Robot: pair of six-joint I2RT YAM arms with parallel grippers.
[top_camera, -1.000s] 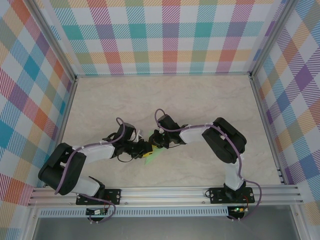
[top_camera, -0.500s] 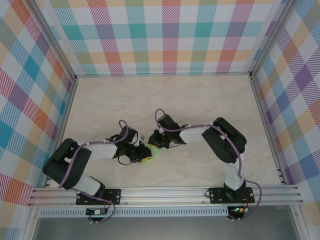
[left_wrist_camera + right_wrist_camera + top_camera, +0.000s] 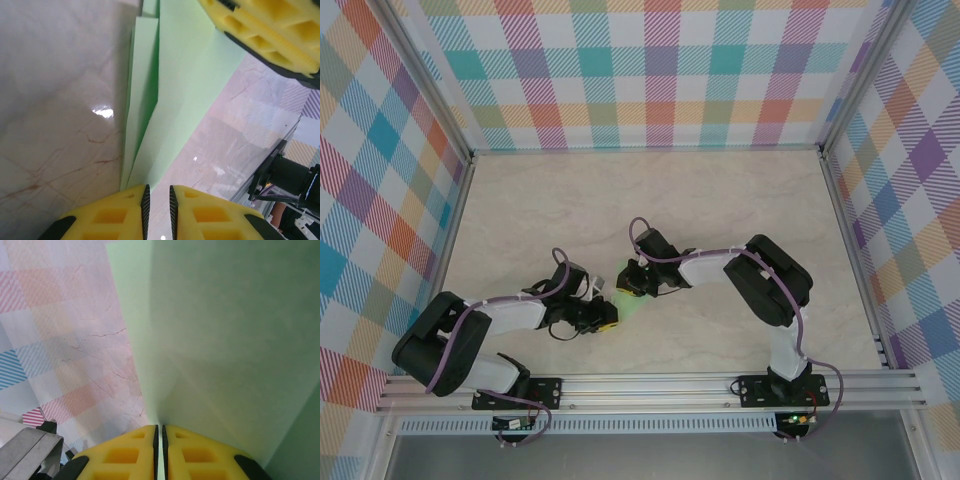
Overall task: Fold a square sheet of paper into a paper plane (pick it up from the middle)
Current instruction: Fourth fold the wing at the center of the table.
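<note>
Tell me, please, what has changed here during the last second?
The left hand drew back a little, toward the near edge and slightly leftward. The right hand stayed where it was, shut on the paper, which remains between the two hands.

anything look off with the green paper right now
Nothing torn. The paper is under the right claw, not held by the left claw, and its folded layers gape apart along one edge instead of lying flush.
</note>
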